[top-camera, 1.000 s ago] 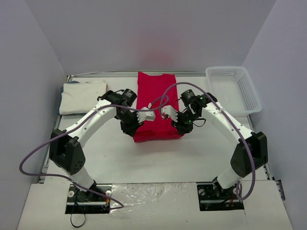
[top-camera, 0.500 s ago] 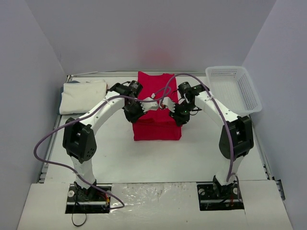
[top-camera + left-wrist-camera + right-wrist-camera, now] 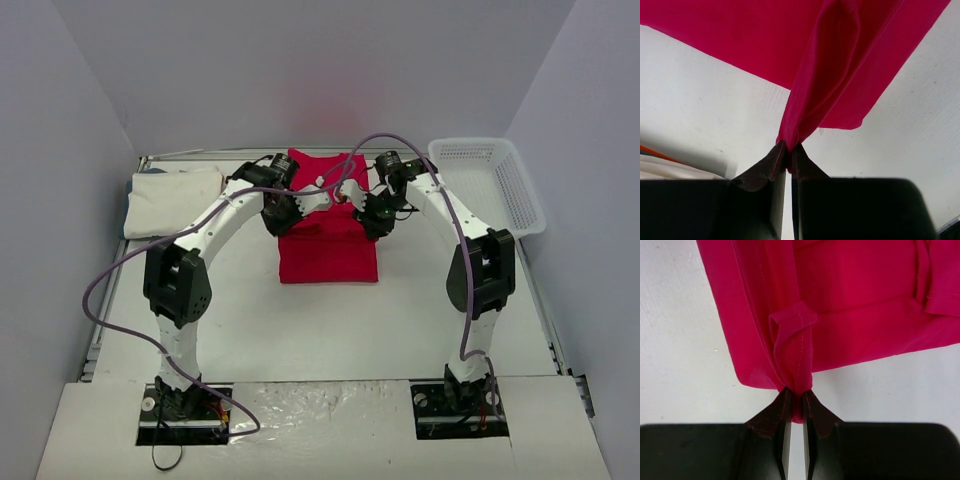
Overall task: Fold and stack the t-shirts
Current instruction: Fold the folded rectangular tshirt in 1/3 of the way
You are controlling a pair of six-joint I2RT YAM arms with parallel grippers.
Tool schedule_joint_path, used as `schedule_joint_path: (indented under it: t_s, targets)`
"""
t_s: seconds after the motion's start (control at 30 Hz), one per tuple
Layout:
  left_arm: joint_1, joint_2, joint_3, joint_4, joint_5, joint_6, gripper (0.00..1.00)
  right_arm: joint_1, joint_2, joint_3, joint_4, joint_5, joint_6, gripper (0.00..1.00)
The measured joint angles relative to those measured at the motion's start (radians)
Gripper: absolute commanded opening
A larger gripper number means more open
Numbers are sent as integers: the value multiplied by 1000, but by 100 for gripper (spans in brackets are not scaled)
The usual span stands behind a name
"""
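I see the red shirt (image 3: 328, 258) on the table (image 3: 330, 330), to the left of the white basket (image 3: 522, 190). It is bright red and plain. From above it looks like a tall folded block with straight sides. The end of it nearest me is pulled up off the table by my two grippers, one at each side. The white shirt (image 3: 172, 200) is a soft folded pad much farther left of the basket, past the red shirt and not touching it.

The left gripper (image 3: 788, 151) is pressed together on a pinch of red cloth. In the left wrist view the cloth comes out of the tips as a thin fold and then spreads wide above the table. The right gripper (image 3: 796, 401) is pressed together on red cloth too. In the right wrist view it pinches an edge with a line of stitches, and that edge curls into a small loop just past the tips. Both grippers are over the middle of the red shirt, apart from each other. The right one is on the side nearer the basket.

From above, the left arm (image 3: 215, 222) and the right arm (image 3: 440, 210) cover the sides of the red shirt, so I cannot see the pinches there. I cannot tell if each pinch is on a sleeve or on the bottom edge. In both wrist views the shirt runs off the top of the picture.
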Motion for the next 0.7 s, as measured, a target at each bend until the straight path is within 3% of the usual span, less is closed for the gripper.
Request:
schedule_joint_path:
  t_s: [0.7]
  targets:
    - [51,133,127,84,-18,-3,2,-58,221,222,24,-21,-2,0]
